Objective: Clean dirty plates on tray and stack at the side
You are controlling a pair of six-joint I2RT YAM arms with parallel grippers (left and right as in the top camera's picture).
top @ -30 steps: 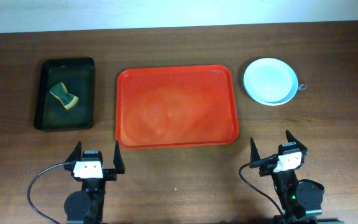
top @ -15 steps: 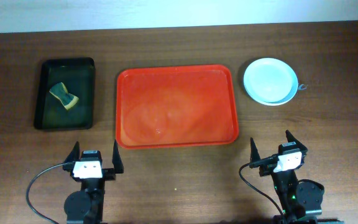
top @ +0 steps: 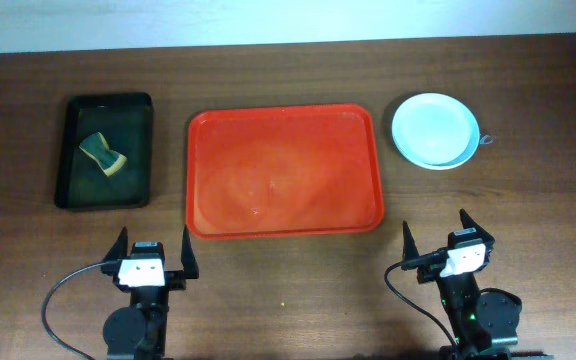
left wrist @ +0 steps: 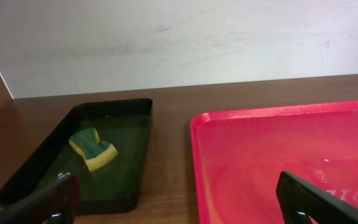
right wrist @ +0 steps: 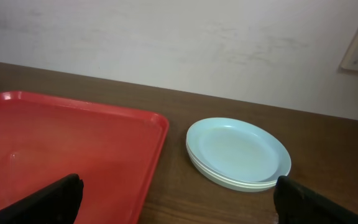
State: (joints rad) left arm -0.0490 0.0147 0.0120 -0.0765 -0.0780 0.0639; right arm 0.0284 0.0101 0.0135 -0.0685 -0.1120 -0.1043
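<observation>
The plates (top: 435, 130) lie in one stack on the table (top: 538, 230), near the right side of the red tray (top: 284, 170) but not touching it. The left gripper (top: 155, 240) and the right gripper (top: 434, 222) are both at the front edge, jaws wide apart. A sponge (top: 103, 153) lies in the black tray (top: 76, 185).

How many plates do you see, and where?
2 plates for certain, stacked on the table right of the tray, a mint-blue one on top; the stack may hide a third. None on the tray.
</observation>
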